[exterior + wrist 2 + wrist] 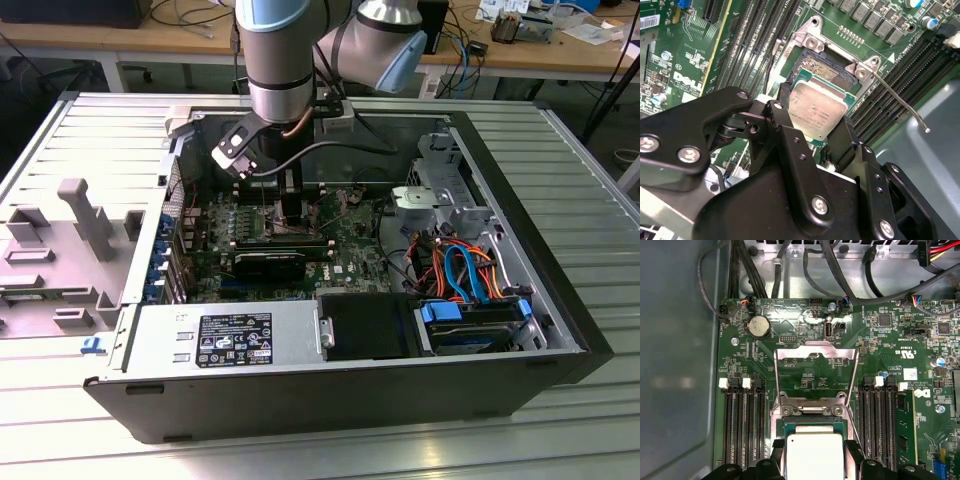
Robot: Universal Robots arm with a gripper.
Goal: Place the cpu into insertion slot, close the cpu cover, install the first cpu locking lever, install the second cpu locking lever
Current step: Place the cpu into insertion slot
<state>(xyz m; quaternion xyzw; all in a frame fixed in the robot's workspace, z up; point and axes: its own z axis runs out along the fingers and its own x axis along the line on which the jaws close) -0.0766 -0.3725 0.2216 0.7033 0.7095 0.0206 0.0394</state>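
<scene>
My gripper (817, 117) is shut on the cpu (816, 109), a flat square chip with a silvery top, its black fingers (782, 107) pressing two opposite edges. The chip hangs over the near part of the insertion slot (822, 67), whose gold-brown contact field shows past the chip's far edge. I cannot tell whether chip and socket touch. In the first wrist view the cpu (815, 455) sits between the fingertips of the gripper (815, 460). Beyond it the cpu cover (816, 352), a thin grey frame, stands swung open. One thin wire locking lever (900, 100) juts out, unlatched. The exterior view has the gripper (290, 205) deep inside the open computer case.
Long black memory slots (742, 425) flank the socket on both sides. Black cables (840, 275) run along the board's far edge above a coin battery (759, 326). The grey case wall (675, 365) is close by. A power supply (230, 335) and a drive cage (470, 270) fill the case's near side.
</scene>
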